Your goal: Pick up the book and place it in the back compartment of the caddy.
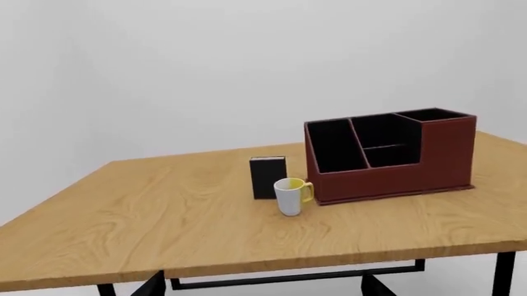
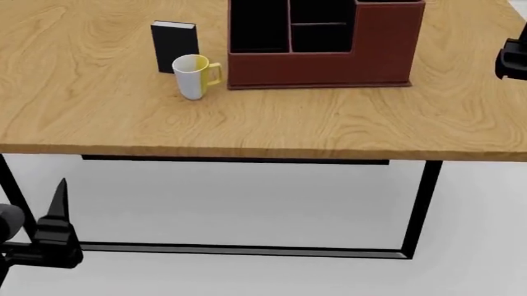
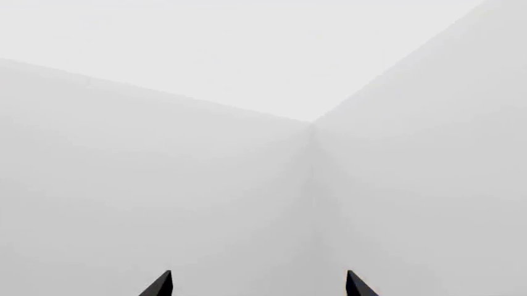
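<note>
Head view gives us a wooden table (image 2: pixel 329 123) with pale oak grain, on a thin black metal frame. On it the book (image 2: pixel 174 44) stands upright, a plain black slab with a light strip of page edges on top. Just in front of it, partly overlapping it from our side, sits the mug (image 2: pixel 192 76), white outside, yellow inside and on the handle. Just beside the mug rises the caddy (image 2: pixel 329 61), a red-brown leather-look box with black lining and one taller corner section. Its back compartment (image 1: pixel 387 131) lies beyond a low divider bar.

Our left gripper (image 2: pixel 53 237) hangs above table level, in front of the table and well apart from the book; we cannot tell how its fingers stand. Our right gripper (image 3: pixel 257 285) faces blank white walls, its two dark fingertips (image 3: pixel 160 285) spread wide, holding nothing.
</note>
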Controlling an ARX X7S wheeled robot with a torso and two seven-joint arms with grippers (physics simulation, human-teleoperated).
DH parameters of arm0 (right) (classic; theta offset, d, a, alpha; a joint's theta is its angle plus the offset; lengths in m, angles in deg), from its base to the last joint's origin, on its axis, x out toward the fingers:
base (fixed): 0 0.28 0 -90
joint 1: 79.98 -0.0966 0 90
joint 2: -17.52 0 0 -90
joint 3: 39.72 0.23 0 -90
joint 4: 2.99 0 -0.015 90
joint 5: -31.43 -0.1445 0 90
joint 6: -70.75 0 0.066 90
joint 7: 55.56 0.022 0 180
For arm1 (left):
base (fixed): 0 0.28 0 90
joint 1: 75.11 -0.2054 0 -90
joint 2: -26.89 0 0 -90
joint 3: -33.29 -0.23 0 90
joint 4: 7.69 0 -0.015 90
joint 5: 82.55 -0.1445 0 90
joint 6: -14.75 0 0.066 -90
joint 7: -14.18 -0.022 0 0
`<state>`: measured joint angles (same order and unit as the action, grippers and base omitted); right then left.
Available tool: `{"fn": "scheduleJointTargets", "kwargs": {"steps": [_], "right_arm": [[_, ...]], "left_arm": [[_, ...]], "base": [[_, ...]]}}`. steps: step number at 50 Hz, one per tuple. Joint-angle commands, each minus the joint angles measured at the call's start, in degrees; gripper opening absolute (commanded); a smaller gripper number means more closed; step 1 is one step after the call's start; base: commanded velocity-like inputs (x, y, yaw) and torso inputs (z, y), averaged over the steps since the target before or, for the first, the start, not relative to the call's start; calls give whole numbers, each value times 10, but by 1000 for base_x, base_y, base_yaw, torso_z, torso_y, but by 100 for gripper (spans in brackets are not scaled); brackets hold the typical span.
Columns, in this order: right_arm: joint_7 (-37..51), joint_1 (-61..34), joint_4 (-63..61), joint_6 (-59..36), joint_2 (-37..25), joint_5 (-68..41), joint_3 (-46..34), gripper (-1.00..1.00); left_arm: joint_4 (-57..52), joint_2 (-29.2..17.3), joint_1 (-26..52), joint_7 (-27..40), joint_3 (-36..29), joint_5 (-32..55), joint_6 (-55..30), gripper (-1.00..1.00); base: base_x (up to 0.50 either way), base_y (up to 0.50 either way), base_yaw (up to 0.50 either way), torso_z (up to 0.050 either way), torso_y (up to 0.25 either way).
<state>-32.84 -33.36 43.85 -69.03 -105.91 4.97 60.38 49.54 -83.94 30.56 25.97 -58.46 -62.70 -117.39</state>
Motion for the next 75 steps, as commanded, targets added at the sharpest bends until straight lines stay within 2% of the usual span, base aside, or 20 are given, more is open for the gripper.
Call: {"fn": "scheduleJointTargets", "kwargs": {"steps": [1, 49, 75], "right_arm": [[2, -3, -4, -7, -2, -6, -2, 100], [6, -11, -14, -14, -10, -11, -19, 100], [10, -10, -19, -18, -12, -17, -20, 100]], "left_arm": [[-1, -1, 0, 1, 1, 3, 3, 100], [-7, -7, 2, 8, 10, 16, 8, 100], [-7, -12, -8, 9, 13, 17, 23, 100]], "base": [[238, -74, 0, 0, 0], [322, -132, 0, 0, 0], [385, -14, 0, 0, 1]]}}
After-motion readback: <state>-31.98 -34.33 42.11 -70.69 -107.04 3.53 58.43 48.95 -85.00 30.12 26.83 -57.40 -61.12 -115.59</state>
